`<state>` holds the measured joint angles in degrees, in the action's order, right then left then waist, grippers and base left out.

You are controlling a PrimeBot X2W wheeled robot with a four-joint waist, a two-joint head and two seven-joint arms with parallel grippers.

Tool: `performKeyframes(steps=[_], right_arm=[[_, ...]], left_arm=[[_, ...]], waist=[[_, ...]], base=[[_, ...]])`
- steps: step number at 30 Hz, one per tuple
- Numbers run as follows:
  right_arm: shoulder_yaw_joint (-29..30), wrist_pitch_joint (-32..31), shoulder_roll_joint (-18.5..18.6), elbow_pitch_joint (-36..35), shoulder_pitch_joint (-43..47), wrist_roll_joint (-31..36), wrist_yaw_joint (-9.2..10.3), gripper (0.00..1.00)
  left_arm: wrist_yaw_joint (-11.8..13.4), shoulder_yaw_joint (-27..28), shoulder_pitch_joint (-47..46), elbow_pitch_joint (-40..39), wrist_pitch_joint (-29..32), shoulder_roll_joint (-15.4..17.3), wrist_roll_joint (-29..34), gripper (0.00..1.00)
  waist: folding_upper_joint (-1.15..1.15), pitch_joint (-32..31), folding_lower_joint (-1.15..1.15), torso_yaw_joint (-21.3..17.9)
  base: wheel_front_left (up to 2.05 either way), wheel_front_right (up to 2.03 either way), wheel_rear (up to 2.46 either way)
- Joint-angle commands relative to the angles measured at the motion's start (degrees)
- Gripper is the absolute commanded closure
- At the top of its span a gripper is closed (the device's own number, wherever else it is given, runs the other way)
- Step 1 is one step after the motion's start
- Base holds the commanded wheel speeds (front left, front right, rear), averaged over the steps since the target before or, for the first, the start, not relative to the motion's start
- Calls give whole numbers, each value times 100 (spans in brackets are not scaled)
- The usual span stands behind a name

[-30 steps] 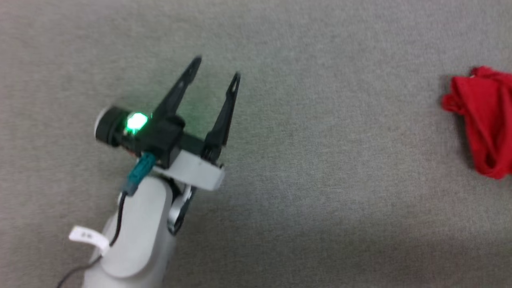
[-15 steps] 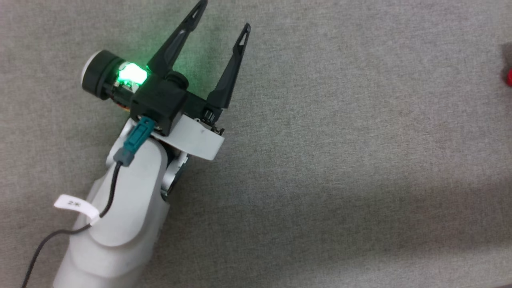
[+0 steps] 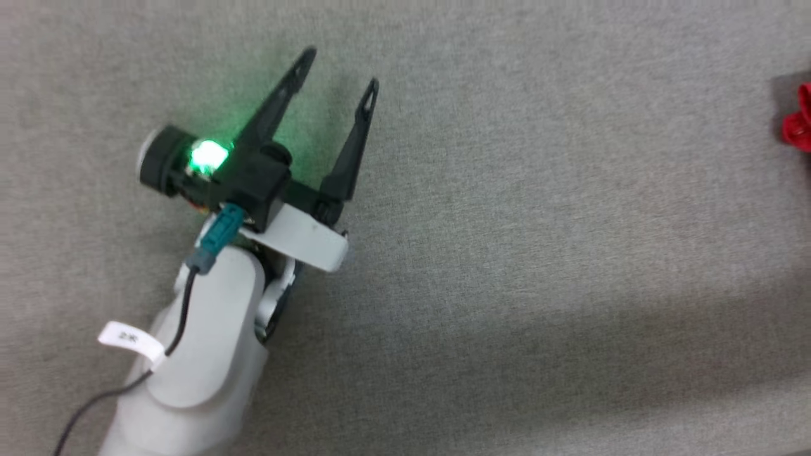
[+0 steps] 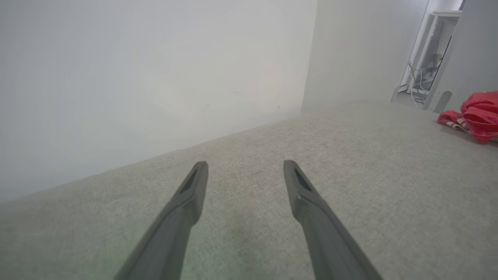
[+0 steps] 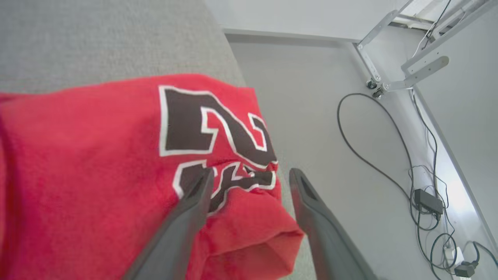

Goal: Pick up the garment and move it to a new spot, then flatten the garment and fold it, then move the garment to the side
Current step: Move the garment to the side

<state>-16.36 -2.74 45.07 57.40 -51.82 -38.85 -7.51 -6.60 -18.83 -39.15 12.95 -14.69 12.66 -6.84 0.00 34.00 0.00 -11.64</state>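
Lying bunched at the edge of the grey surface (image 5: 97, 39), the garment (image 5: 97, 155) sits ungripped under the wide-open right gripper (image 5: 248, 171), apparently put aside, while the left gripper (image 3: 341, 67) waits open and empty, well apart.

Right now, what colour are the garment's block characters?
Black with white outlines, on the red garment; clearest in the right wrist view.

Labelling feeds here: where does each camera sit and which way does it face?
Head view: from the head, down onto the grey surface; shows the open left gripper and pale forearm.
Left wrist view: along that gripper's fingers, low across the surface toward a white wall.
Right wrist view: down past the open right gripper onto the garment at the surface's edge, floor cables beyond.
Shared: head and left wrist views both catch the garment at their right edge.
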Motion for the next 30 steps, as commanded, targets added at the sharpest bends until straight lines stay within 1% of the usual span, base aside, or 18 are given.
performKeyframes(steps=[1,5,9,11,14,18,22,27,30], right_arm=[[-74,70,68,-11,76,-57,4,0],[-382,179,118,-192,218,-87,4,0],[-619,325,-42,-534,489,-305,4,0],[-637,497,-204,-732,612,-507,5,0],[-709,826,-463,-971,883,-601,4,0],[-813,1168,-975,-1176,1291,-775,4,0],[-1053,1447,-1386,-1333,1682,-746,4,0],[-1186,1661,-1665,-1496,2059,-577,4,0],[-1156,1739,-1716,-1656,2261,-425,4,0]], left_arm=[[10,3,168,87,-27,-37,-72,0],[55,75,466,341,-47,-162,-234,0],[80,259,894,449,-46,-279,-403,0],[84,391,1117,475,-41,-302,-474,0],[79,582,1466,520,-42,-312,-545,0],[64,858,1913,600,-42,-337,-633,0],[32,1136,2328,676,-43,-374,-727,0],[-9,1290,2743,687,-43,-427,-728,0],[-40,1323,2912,689,-43,-441,-720,0]], waist=[[0,-378,0,63],[0,-866,0,196],[0,-1351,0,414],[0,-1548,0,526],[0,-1819,0,690],[0,-2197,0,881],[0,-2539,0,1010],[0,-2922,0,1170],[0,-3119,0,1226]], base=[[0,0,0],[0,0,0],[0,0,0],[0,0,0],[0,0,0],[0,0,0],[0,0,0],[0,0,0],[0,0,0]])
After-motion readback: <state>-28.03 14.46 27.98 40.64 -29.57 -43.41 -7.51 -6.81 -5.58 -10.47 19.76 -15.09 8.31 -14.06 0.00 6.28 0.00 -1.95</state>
